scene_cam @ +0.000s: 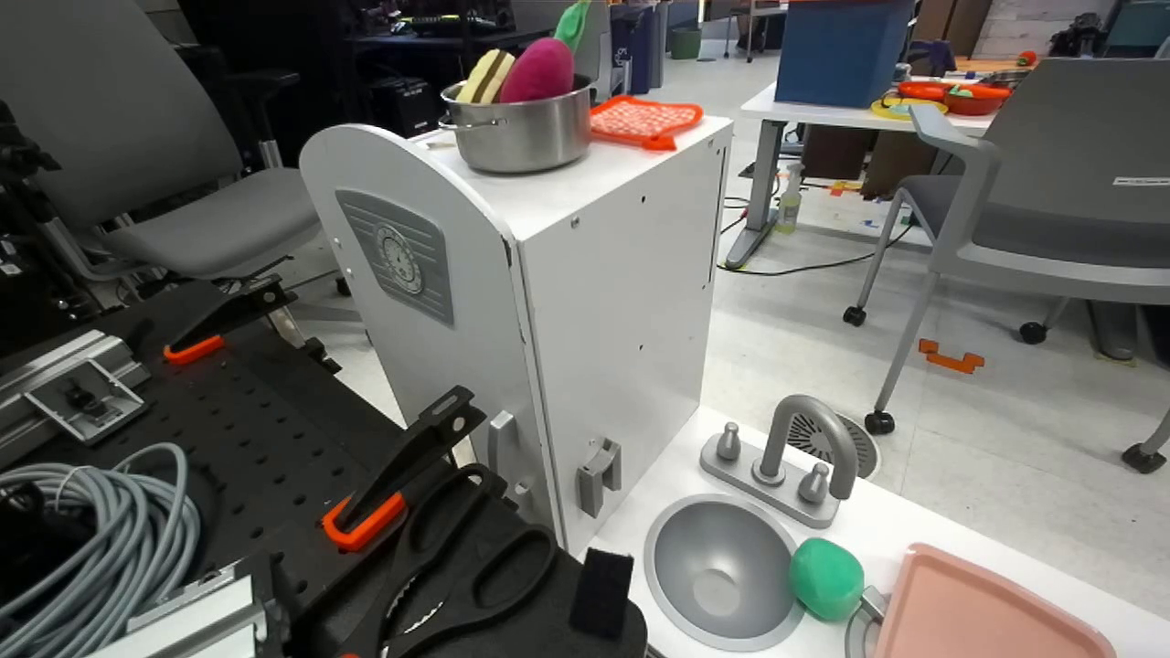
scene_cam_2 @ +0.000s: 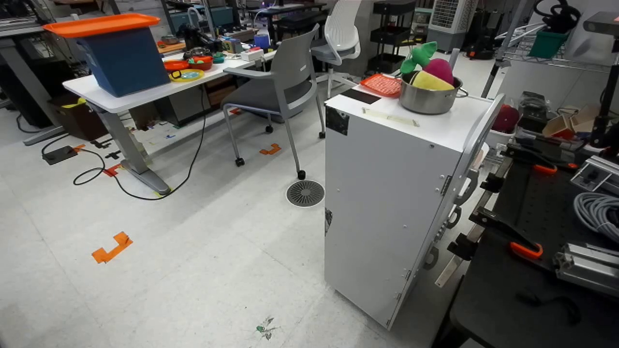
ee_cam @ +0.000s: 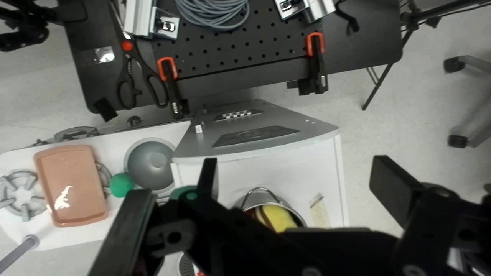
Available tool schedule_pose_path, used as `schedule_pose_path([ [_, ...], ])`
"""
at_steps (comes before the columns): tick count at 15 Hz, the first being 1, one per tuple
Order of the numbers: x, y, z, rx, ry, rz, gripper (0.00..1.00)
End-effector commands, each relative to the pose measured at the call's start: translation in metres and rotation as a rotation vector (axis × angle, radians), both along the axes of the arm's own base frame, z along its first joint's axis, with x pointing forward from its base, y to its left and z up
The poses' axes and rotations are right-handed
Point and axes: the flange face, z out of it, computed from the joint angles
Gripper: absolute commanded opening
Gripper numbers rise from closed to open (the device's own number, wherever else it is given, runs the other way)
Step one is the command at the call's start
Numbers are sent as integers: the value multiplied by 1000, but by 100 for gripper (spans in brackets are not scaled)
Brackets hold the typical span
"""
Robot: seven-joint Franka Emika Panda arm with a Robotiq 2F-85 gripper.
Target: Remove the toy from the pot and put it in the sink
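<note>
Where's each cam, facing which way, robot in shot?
In an exterior view: high, same side as the sink, looking down at the white cabinet; no robot.
In an exterior view: high, opposite side, looking down at the cabinet's side panel; no robot.
Wrist view: overhead, facing down on black table and cabinet; open jaws at bottom.
In both exterior views: pink toy in the pot.

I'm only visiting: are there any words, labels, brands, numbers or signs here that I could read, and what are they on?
None can be read.
Dial on the white cabinet: markings too small to read.
White label on a grey chair: too small to read.
Spray bottle: too blurred to tell any lettering.
</note>
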Motion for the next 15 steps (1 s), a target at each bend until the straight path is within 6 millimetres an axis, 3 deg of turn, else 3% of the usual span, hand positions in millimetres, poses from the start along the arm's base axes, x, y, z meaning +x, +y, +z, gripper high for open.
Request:
schedule_pose_path([
  [1, 18, -15, 10, -131, -37, -27, 100],
  [6, 45, -30, 13, -99, -50, -31, 100],
  [10, 75, -56, 10, -106, -39, -102, 100],
  [15, 102, -64, 3, -116, -44, -151, 100],
])
